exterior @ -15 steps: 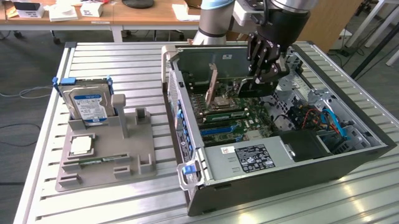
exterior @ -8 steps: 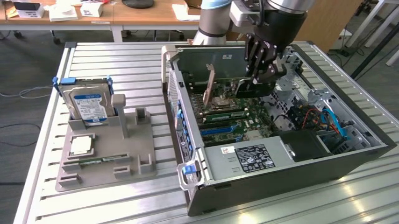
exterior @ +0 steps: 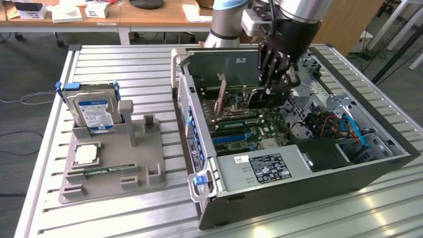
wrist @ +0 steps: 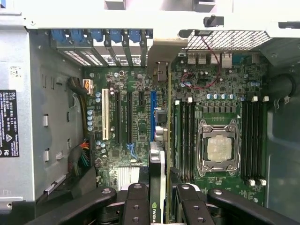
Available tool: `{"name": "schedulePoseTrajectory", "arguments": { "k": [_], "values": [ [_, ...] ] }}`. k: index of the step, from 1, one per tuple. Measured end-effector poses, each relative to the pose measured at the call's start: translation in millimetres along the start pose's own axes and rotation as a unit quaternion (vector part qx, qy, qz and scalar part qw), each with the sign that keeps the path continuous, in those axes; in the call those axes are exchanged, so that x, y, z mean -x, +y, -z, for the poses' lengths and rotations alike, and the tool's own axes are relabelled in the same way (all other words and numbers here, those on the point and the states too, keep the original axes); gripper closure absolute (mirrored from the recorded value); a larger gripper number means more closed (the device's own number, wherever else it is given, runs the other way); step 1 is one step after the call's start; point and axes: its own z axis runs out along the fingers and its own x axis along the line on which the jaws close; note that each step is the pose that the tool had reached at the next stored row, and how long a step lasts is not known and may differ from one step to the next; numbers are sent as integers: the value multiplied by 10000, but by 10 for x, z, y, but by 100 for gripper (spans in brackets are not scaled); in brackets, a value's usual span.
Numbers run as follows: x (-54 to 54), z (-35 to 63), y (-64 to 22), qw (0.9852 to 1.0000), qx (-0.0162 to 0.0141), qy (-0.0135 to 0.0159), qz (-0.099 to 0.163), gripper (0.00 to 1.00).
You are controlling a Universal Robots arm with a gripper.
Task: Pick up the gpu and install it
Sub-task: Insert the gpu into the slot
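In the exterior view, a ribbed metal desk (exterior: 119, 64) carries an open computer case (exterior: 297, 183), with a wooden table (exterior: 152, 17) far behind. Inside the case the gpu (exterior: 233, 94) stands on edge, long axis across it, bracket toward the exterior view's left. My arm (exterior: 290, 29) hangs steeply down from the far side. In the wrist view, my claw (wrist: 161, 199) pinches the gpu (wrist: 158, 140) edge-on above the motherboard (wrist: 126, 117).

Thin black gpu (wrist: 157, 164), upright on edge, between the pincer (wrist: 157, 199) fingers; over the motherboard (wrist: 117, 154)
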Motion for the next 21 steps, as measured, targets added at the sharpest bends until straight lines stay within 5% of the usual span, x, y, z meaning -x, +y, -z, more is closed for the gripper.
{"name": "schedulePoseTrajectory", "arguments": {
  "k": [21],
  "values": [
    [-6, -183, 51, 10000, -4, -2, 0, 73]
  ]
}}
